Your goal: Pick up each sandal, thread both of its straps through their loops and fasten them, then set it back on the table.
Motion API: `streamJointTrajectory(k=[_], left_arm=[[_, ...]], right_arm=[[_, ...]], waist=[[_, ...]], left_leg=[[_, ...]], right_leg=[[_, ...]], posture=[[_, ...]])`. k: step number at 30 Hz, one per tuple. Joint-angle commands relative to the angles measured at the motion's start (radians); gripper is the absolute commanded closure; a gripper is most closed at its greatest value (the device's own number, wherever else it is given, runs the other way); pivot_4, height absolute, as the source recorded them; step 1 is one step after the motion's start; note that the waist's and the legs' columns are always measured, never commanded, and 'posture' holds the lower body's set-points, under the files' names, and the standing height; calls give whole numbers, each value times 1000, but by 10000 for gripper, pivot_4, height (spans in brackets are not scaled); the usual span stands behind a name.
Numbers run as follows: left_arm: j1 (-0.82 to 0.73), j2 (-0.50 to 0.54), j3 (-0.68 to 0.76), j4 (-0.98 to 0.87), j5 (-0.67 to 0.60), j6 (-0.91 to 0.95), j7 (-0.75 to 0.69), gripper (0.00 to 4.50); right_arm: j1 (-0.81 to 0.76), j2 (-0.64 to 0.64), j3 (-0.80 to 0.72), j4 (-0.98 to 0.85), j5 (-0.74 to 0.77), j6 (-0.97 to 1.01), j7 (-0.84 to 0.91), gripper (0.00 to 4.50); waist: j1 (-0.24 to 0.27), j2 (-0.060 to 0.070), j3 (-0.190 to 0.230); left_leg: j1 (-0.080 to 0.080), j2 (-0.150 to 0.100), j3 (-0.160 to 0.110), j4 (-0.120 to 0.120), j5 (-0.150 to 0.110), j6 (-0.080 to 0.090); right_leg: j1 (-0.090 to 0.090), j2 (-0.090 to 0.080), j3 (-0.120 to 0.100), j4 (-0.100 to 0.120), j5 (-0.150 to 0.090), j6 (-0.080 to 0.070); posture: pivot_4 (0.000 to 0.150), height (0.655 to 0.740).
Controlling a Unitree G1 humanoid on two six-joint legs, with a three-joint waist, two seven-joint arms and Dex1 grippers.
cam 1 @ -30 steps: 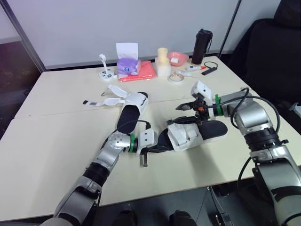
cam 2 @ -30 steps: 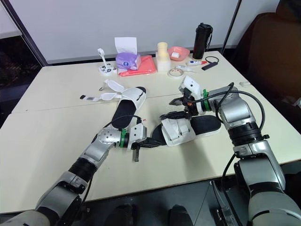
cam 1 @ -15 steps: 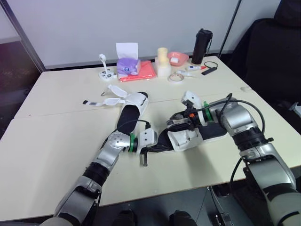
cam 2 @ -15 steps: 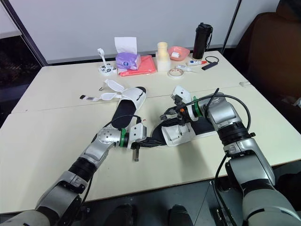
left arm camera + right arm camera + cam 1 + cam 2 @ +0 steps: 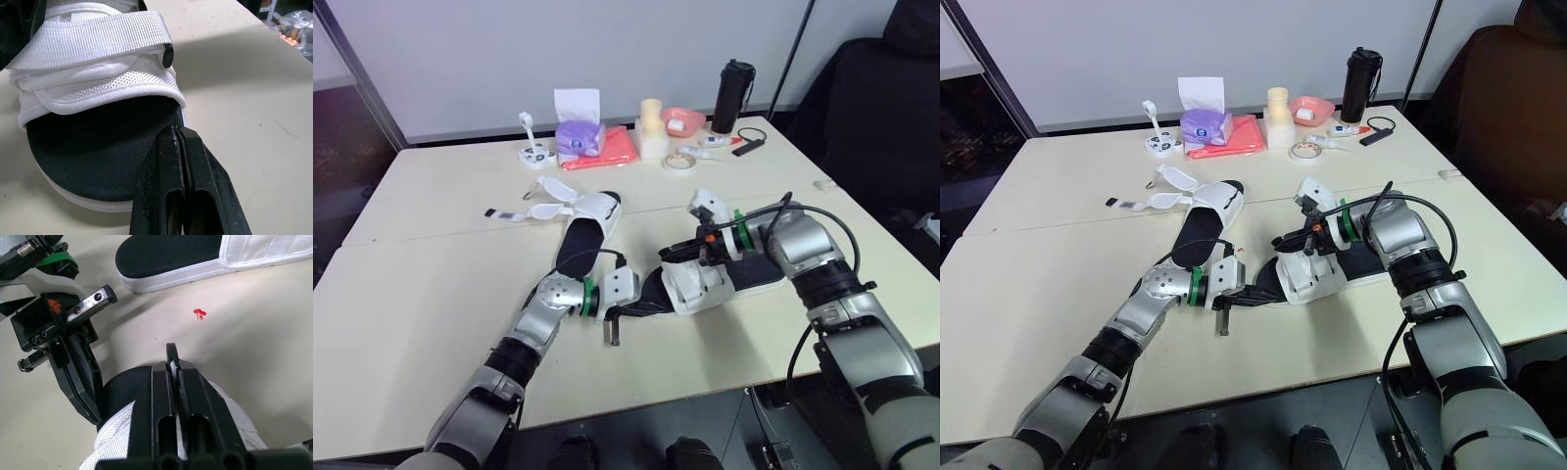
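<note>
Two sandals (image 5: 93, 103) — white mesh, blk footbed.

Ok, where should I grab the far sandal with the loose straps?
Probably the bare heel end of the far sandal, approached from the robot's side, jaws across the sole's edge. Its loose straps splay left at the far end, so a heel grip leaves them free for threading.

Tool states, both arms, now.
Left tool: closed, tips against the sandal toe, nothing seen between them.
Right tool: closed on a thin strap end of that sandal.
</note>
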Motion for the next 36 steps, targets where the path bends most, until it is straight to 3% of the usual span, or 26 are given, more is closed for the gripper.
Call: streamJointTrajectory(k=[1,13,36], left_arm=[[18,19,-10,19,31,11,10,45000],[24,33,-43,26,52,-19,-11,45000],[46,47,-54,9,50,-18,-9,45000]], right_arm=[[-31,-20,-42,-64,30,30,12,44729],[-43,-68,-90,-101,76,73,33,44729],[-133,19,-90,170,44,-67,-4,44729]], waist=[[0,0,0],[-1,0,0],[-4,1,1]], left_leg=[[0,0,0,0,0,0],[0,0,0,-1,0,0],[0,0,0,-1,0,0]], right_leg=[[0,0,0,0,0,0],[0,0,0,0,0,0],[-1,0,0,0,0,0]], posture=[[1500,7400],[1500,7400],[1500,7400]])
